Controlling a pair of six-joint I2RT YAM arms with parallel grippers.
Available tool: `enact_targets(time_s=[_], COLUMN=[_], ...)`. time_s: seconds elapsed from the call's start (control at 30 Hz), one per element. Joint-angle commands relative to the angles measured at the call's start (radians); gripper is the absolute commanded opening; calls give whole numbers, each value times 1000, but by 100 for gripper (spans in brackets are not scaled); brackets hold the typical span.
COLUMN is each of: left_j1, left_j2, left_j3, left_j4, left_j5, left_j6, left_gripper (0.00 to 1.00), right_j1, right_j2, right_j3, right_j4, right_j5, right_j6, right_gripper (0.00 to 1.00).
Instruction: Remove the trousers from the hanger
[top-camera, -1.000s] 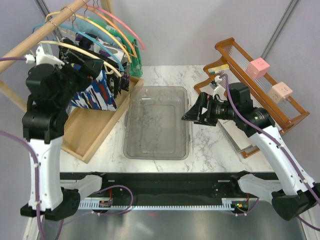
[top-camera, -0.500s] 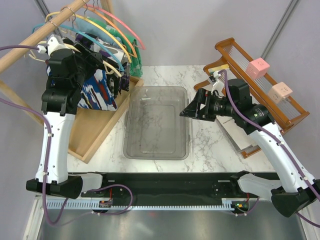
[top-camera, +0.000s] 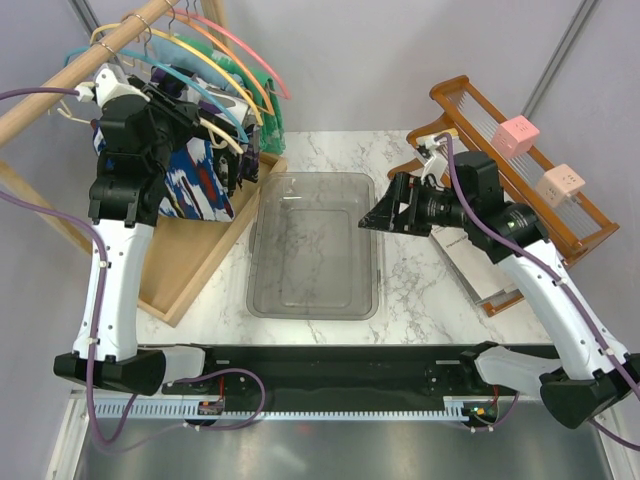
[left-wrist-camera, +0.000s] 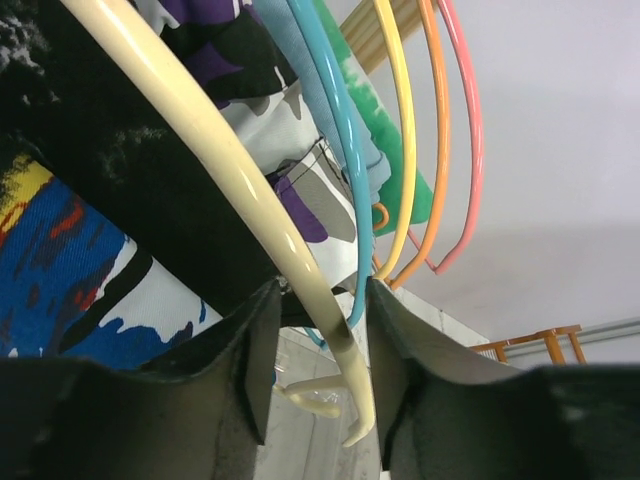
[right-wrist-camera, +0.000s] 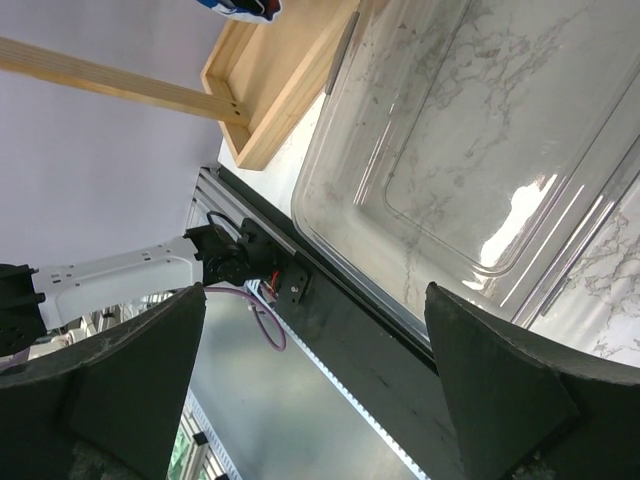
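Observation:
The trousers (top-camera: 195, 185), printed blue, white, red and black, hang from the cream hanger (top-camera: 225, 137) on the rack at the far left. My left gripper (top-camera: 213, 128) is up among the garments. In the left wrist view its jaws (left-wrist-camera: 320, 300) straddle the lower end of the cream hanger (left-wrist-camera: 200, 130). They are partly closed, with a small gap on each side of the bar. The print of the trousers (left-wrist-camera: 70, 290) shows at the lower left. My right gripper (top-camera: 372, 222) hovers wide open over the right edge of the bin, holding nothing (right-wrist-camera: 315, 290).
A clear plastic bin (top-camera: 315, 245) sits mid-table. The rack's wooden base (top-camera: 185, 265) and rod (top-camera: 60, 90) stand at the left, with teal, yellow, orange and pink hangers (left-wrist-camera: 440, 150) behind the cream one. A brown rack (top-camera: 520, 190) with pink cubes stands at the right.
My left arm has lowered slightly and reached into the rack, and its jaws have narrowed around the cream hanger's end. The right gripper has drifted slightly toward the back of the table, still open.

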Motion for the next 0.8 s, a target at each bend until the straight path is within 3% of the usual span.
enact_targets(time_s=[0.0, 0.1, 0.13, 0.23, 0.33, 0.77], left_j1=[13, 17, 20, 25, 28, 29], left_j2=[10, 20, 23, 23, 20, -65], left_j3=[1, 6, 9, 7, 12, 66], left_j4=[85, 107, 107, 114, 119, 114], left_j5=[16, 33, 44, 64, 67, 65], left_j6=[62, 79, 79, 82, 82, 109], left_gripper=[42, 39, 29, 23, 3, 2], right_j1=[4, 4, 6, 4, 4, 4], right_j2=[29, 46, 49, 60, 69, 117], right_j3=[66, 83, 86, 100, 112, 146], right_j4=[4, 4, 4, 4, 4, -1], right_j5=[5, 5, 6, 9, 12, 14], right_j6=[-38, -41, -41, -46, -50, -59], right_gripper=[98, 98, 98, 98, 98, 98])
